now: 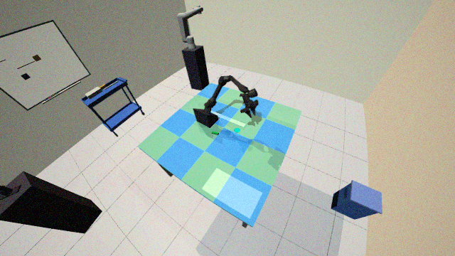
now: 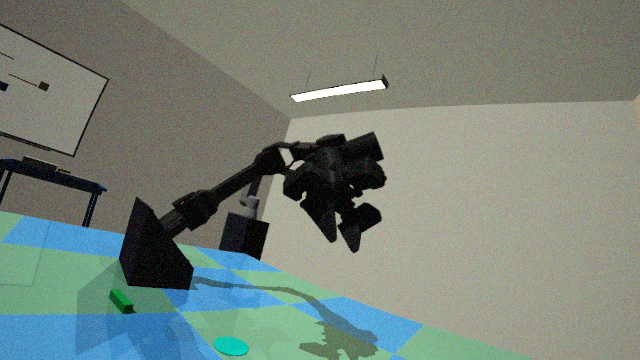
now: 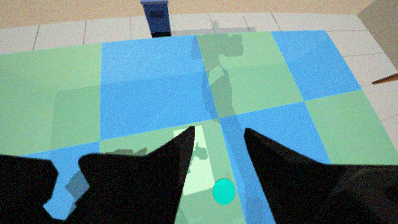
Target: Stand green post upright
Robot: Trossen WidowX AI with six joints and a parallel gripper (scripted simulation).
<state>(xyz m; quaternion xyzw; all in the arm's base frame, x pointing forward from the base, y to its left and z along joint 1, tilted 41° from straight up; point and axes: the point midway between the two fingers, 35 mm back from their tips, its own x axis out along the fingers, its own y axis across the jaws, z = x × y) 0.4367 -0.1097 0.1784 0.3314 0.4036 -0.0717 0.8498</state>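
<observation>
The green post (image 1: 215, 133) (image 2: 121, 301) lies on its side on the table near the arm's base. The cyan circle (image 1: 237, 130) (image 2: 231, 346) (image 3: 223, 191) is flat on the table, with nothing standing on it. My gripper (image 1: 249, 113) (image 2: 344, 246) (image 3: 219, 131) is open and empty, held above the table beyond the circle and away from the post, its fingers pointing down. In the wrist view the circle shows low between the two fingers. The post does not show in the wrist view.
The arm's dark base (image 1: 205, 118) (image 2: 155, 255) stands on the checkered table (image 1: 270, 210) close to the post. A blue cart (image 1: 122, 115), a pedestal with a grey arm (image 1: 196, 67) and a blue box (image 1: 359, 199) (image 3: 158, 19) stand off the table.
</observation>
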